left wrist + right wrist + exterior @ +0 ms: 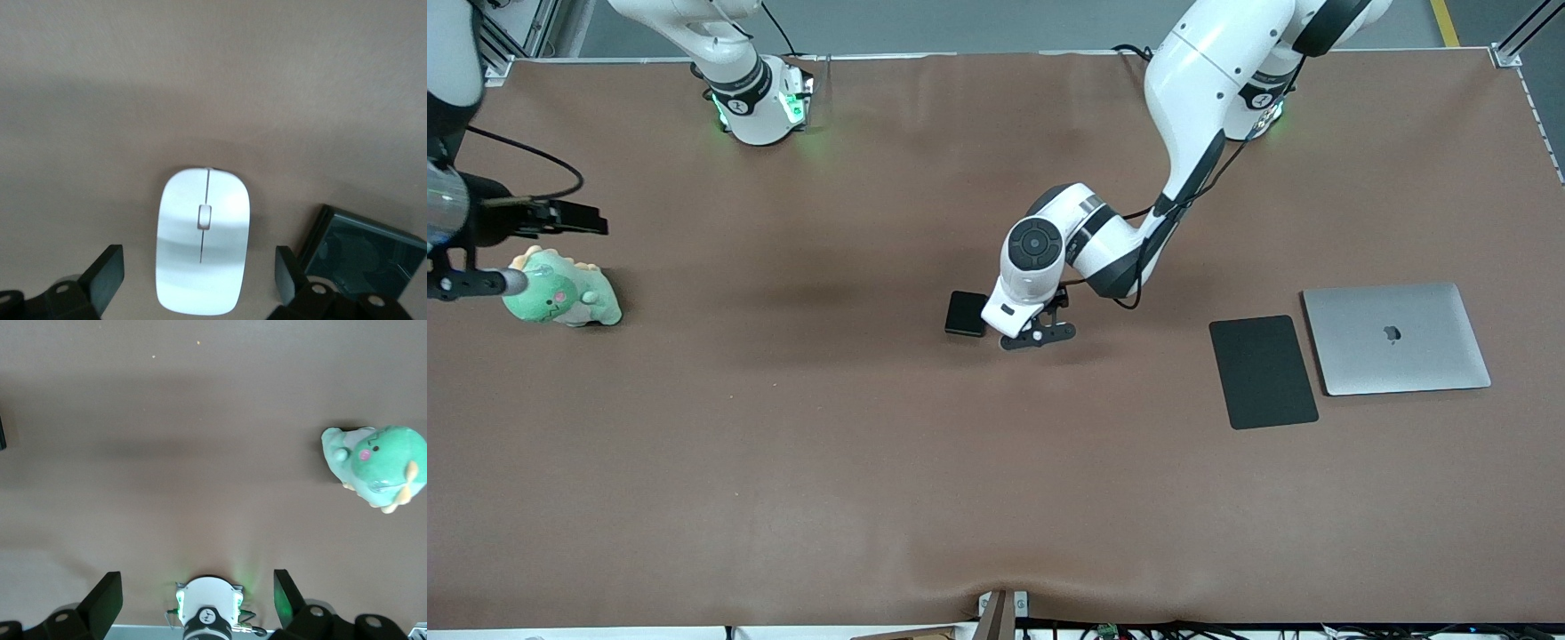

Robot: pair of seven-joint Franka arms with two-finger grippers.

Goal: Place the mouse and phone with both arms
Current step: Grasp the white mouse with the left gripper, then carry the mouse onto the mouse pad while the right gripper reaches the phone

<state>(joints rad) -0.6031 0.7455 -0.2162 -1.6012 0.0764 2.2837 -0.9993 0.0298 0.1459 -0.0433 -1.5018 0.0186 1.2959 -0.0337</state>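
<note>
The white mouse (202, 243) lies on the brown table; in the front view the left arm's hand hides it. My left gripper (200, 267) is open and low over the mouse, one finger on each side with a gap to each. In the front view this gripper (1037, 334) is over the middle of the table. The black phone (967, 313) lies flat right beside it, toward the right arm's end, and also shows in the left wrist view (363, 257). My right gripper (198, 590) is open, empty and high in the air, at the right arm's end of the table (578, 218).
A green plush dinosaur (565, 289) sits below the right gripper and shows in the right wrist view (377, 467). A flat black mouse pad (1263, 372) and a closed silver laptop (1396, 338) lie side by side toward the left arm's end.
</note>
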